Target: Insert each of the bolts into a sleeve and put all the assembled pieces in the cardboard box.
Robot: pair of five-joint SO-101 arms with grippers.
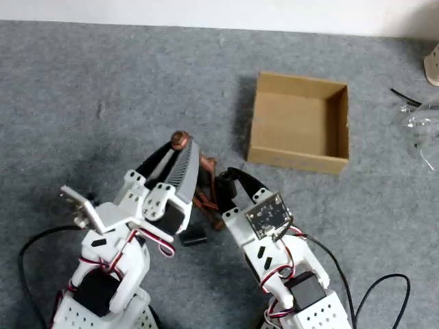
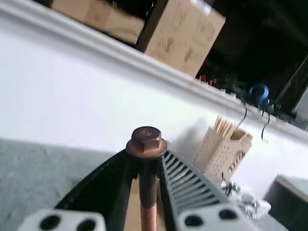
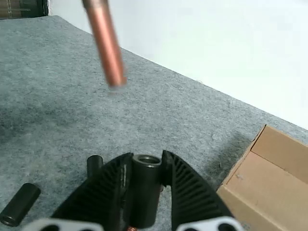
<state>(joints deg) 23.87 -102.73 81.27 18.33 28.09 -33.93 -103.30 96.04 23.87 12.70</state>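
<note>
Near the high view's middle, the left hand (image 1: pixel 180 147) pinches a long copper metal bolt (image 1: pixel 180 140), up-left of the black round sleeve (image 3: pixel 146 187) the right hand (image 3: pixel 147 158) pinches. Next, I think: line them up to join.

Bolt (image 2: pixel 147 179) shiny copper-look metal; sleeve (image 3: pixel 144 192) matt blk; box (image 1: pixel 295 160) plain cardboard; table (image 1: pixel 103 82) w/ rough grey felt

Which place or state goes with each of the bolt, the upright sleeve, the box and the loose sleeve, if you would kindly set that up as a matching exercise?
1. bolt
2. upright sleeve
3. box
4. loose sleeve

a. lying on its side on the mat
b. in the right gripper
c. in the left gripper
d. standing open-topped

Pairs: 1c, 2b, 3d, 4a.
</note>
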